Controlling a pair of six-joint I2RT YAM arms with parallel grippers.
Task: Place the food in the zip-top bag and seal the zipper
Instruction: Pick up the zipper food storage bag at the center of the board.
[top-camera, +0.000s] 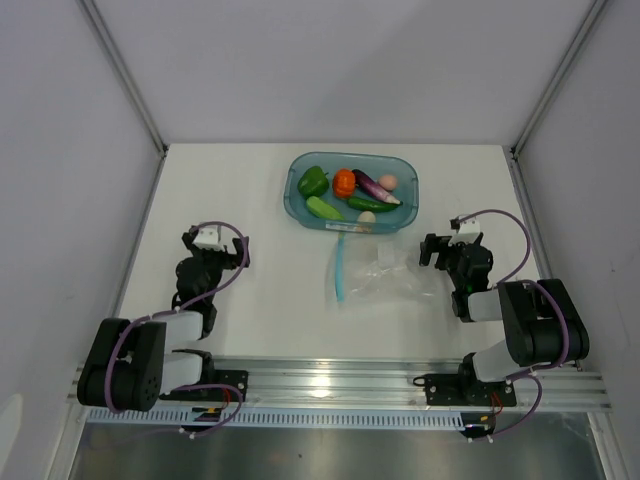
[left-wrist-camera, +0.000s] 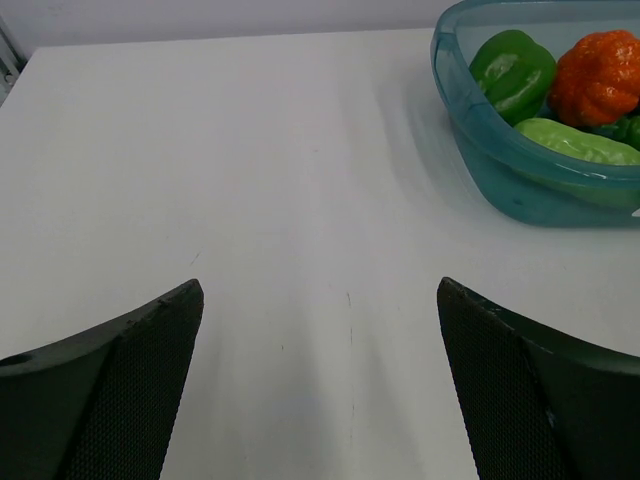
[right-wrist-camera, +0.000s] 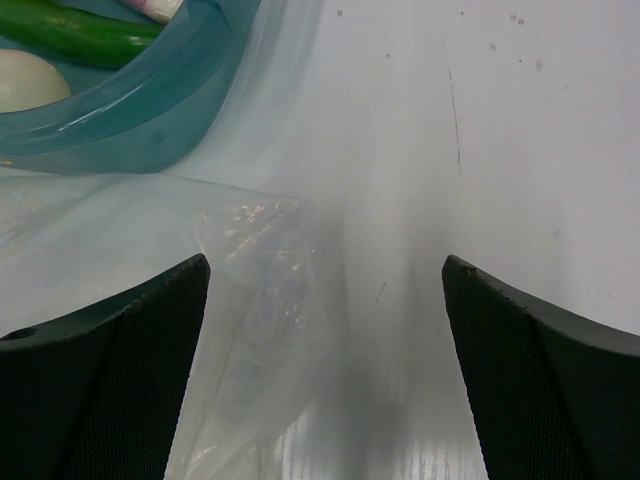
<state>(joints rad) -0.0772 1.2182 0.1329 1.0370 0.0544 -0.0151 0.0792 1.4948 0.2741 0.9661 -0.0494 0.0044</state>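
The food lies in a teal tub (top-camera: 296, 204): green bell pepper (top-camera: 313, 181), orange round one (top-camera: 344, 183), purple eggplant (top-camera: 375, 187), beige egg (top-camera: 388, 182), light green long one (top-camera: 324, 208), dark green long one (top-camera: 371, 204). In front of the tub the clear zip-top bag (top-camera: 385, 278) lies flat, its teal zipper (top-camera: 340, 268) on its left edge. My left gripper (top-camera: 213, 256) is open over bare table, left of the bag. Open too, my right gripper (top-camera: 447, 249) hangs at the bag's right edge (right-wrist-camera: 260, 300), empty.
White walls with metal posts close in the table at the left, right and back. An aluminium rail (top-camera: 340, 385) carrying both arm bases runs along the near edge. The tub's wall (left-wrist-camera: 520, 165) stands at the upper right in the left wrist view.
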